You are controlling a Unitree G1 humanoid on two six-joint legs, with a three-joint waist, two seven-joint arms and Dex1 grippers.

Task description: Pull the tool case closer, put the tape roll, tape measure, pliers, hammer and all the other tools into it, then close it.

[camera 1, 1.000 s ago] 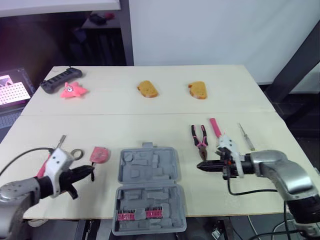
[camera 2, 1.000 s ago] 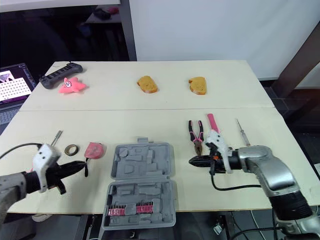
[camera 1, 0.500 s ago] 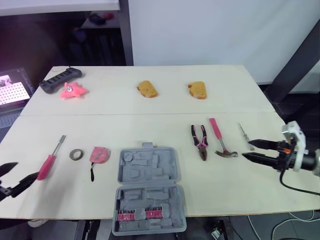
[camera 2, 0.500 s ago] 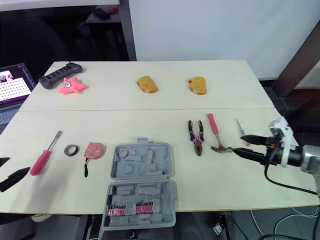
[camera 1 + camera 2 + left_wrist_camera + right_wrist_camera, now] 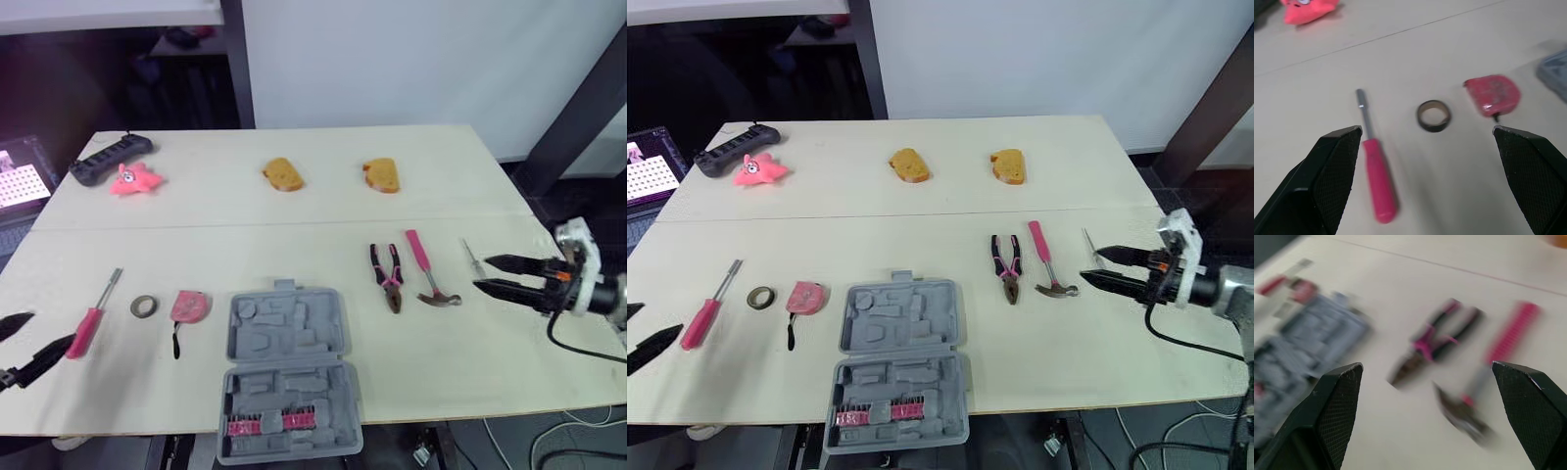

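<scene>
So far the grey moulded-plastic tool case (image 5: 287,367) is lying open and seemingly pulled in, yet its shaped recesses are holding nothing but a row of pink bits, so all the packing and the closing are waiting to be done. Left of the case the rounded pink tape measure (image 5: 188,306), the dark ring-shaped tape roll (image 5: 145,306) and the pink-handled screwdriver (image 5: 90,323) are lying loose, with the left gripper (image 5: 54,327) hovering beyond them, jaws spread; right of the case the pink-gripped pliers (image 5: 386,277), the steel-headed hammer (image 5: 427,271) and a thin metal driver (image 5: 474,258) are lying, the right gripper (image 5: 481,273) hanging just past them, jaws likewise spread
</scene>
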